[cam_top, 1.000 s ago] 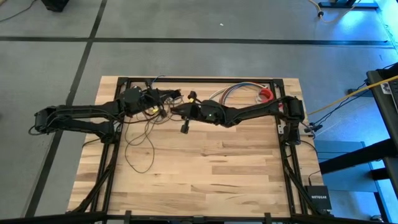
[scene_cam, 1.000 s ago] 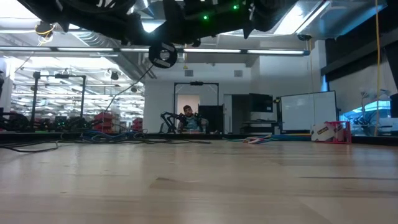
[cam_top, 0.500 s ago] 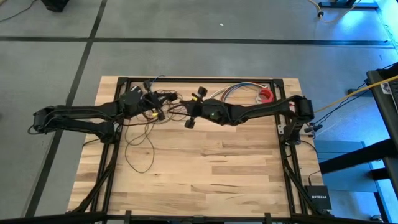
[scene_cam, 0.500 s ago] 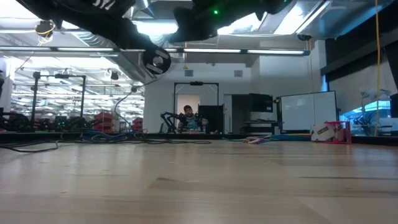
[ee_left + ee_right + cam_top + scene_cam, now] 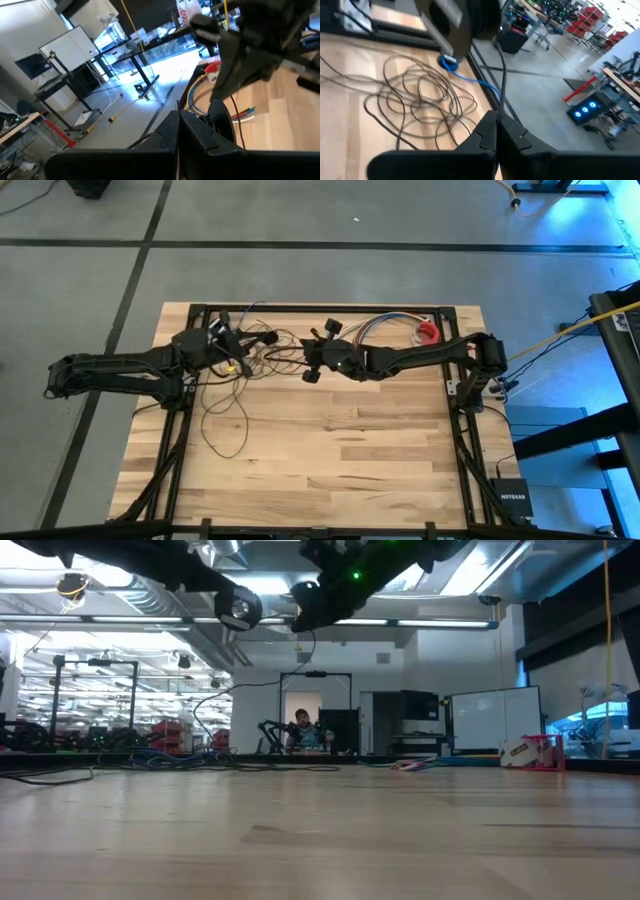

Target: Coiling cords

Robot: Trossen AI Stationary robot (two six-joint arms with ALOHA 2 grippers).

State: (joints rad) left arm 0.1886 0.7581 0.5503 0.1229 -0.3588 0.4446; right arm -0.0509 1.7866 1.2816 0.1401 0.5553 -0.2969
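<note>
The big wooden desk (image 5: 330,450) fills the lower middle of the high view, and both dark arms reach in over its far side, one from the left and one from the right, so they meet near the middle where the wire is. The cords (image 5: 228,395) are one long, thin, dark wire: a messy pile of loops lies on the desk under and just beside the left arm, and a long loose loop trails toward the near side of the desk. Some of the wire is lifted up between the two arms, most likely so it can be pulled tight and wound into neat rings, and that job looks only just begun because most of the loops are still spread out. The short bundle of coloured wires (image 5: 375,328) lies by the far edge under the right arm, out of the way. The left hand (image 5: 232,340) is up above the pile with its fingers pressed shut, and a thin wire runs up just beside them, so it seems to pinch the cords. The right hand (image 5: 322,350) is high over the desk too, fingers squeezed shut on a strand of the cords that runs out from between them
</note>
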